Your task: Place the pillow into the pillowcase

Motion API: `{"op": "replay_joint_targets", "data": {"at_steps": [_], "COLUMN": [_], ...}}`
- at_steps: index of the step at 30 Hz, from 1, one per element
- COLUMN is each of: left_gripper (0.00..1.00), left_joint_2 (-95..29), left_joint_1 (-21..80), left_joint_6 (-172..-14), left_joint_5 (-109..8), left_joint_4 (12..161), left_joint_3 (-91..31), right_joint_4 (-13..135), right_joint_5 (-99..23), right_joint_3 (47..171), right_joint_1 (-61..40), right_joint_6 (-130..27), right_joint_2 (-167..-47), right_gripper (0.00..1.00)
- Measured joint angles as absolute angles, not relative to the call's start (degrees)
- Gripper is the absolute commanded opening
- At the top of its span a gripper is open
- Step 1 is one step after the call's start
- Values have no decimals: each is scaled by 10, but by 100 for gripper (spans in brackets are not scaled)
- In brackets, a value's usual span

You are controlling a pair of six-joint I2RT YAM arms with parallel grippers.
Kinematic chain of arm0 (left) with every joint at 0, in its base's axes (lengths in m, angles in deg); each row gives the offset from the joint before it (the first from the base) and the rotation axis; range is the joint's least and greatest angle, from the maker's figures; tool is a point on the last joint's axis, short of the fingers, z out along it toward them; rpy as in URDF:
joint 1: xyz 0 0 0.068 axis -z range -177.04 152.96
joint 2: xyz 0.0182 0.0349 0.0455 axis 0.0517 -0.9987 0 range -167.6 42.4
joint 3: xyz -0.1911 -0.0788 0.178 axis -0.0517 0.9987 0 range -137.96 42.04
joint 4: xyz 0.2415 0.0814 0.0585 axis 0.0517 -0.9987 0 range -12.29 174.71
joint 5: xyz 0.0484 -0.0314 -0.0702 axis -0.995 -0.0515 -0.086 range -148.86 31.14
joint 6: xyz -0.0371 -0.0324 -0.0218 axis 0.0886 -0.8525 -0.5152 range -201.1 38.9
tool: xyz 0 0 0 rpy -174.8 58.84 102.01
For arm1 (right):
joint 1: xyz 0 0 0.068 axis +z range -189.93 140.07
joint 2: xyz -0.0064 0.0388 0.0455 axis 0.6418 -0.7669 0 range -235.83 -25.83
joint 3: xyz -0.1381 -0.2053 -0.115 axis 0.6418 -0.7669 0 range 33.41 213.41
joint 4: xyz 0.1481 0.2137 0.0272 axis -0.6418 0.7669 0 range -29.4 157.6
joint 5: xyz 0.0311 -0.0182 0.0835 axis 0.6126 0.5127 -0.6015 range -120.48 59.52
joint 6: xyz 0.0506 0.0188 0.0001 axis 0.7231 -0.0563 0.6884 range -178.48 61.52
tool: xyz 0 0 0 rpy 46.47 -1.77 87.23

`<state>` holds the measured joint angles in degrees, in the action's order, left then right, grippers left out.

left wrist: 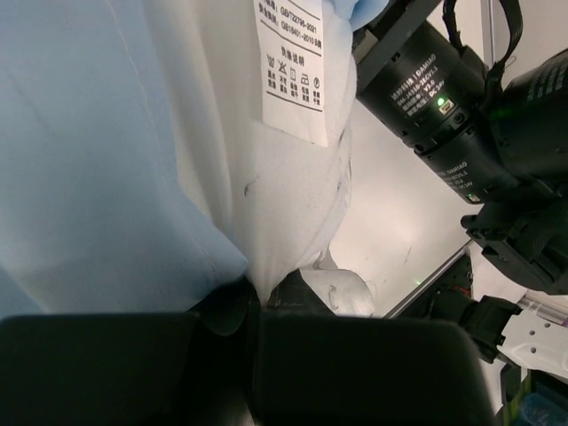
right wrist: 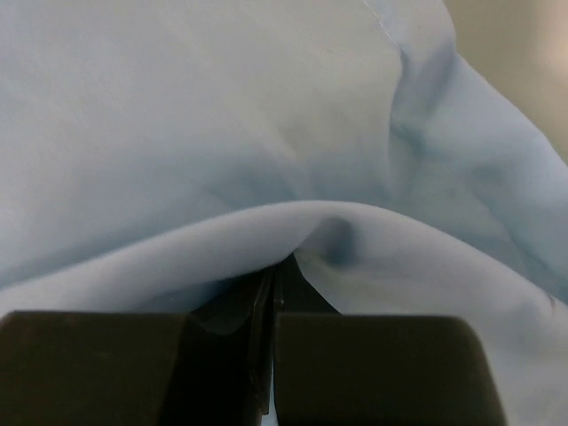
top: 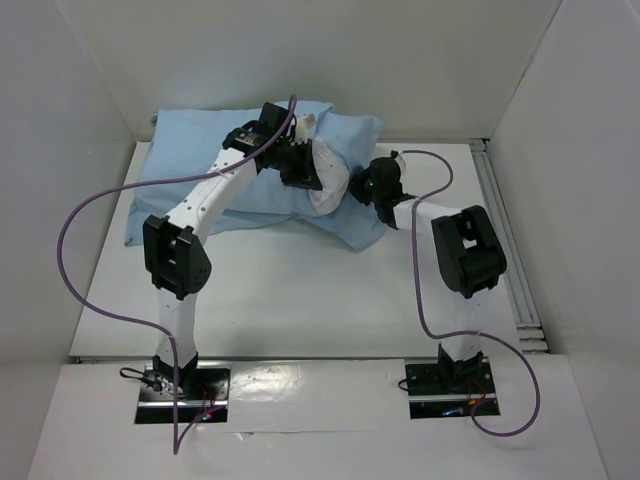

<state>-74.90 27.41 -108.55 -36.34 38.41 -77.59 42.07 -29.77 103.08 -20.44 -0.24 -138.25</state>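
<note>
The pillow [top: 330, 185] lies at the far side of the counter [top: 300, 290], and only one plump white end of it shows, bulging out of the open right-hand mouth of the pillowcase [top: 200, 160]. From the swollen look of the blue cloth, I judge the rest is already inside. My left jaws are pressed together on a pinch of the pillow's plain white fabric at that bare end, just below its printed care label [left wrist: 293, 71]. I take this hold to be for steering the last of the stuffing inward. My right jaws are shut on a soft fold of the pillowcase's light blue hem, close beside the left ones. That hold is most likely there to keep the mouth lifted and stretched so the cloth can be drawn over the end. The pillow is thick and springy, with a slightly fuzzy weave that gathers into a ridge where I grip it. The case is thin, limp and smooth, draping in shallow creases with a fine stitched seam. In the left wrist view the black motor housing of my right arm [left wrist: 435, 106] sits very near. A purple cable [top: 75, 215] loops over the white counter on the left.
</note>
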Motion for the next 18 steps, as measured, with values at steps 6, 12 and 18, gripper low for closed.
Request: {"op": "replay_joint_targets", "data": {"at_steps": [6, 12, 18], "left_gripper": [0, 0, 0], "left_joint_2": [-753, -774, -786], "left_joint_1": [272, 269, 269], "left_joint_6": [-1093, -1107, -1116], "left_joint_5": [-360, -352, -345], "left_joint_4": [387, 403, 418], "left_joint_3": [-777, -781, -782], "right_joint_4": [448, 496, 525], "right_joint_5": [-272, -264, -265], "right_joint_3": [961, 914, 904], "right_joint_1": [-204, -204, -200], "right_joint_6": [-36, -86, -120], "right_joint_2": [-1308, -1175, -1120], "right_gripper": [0, 0, 0]}}
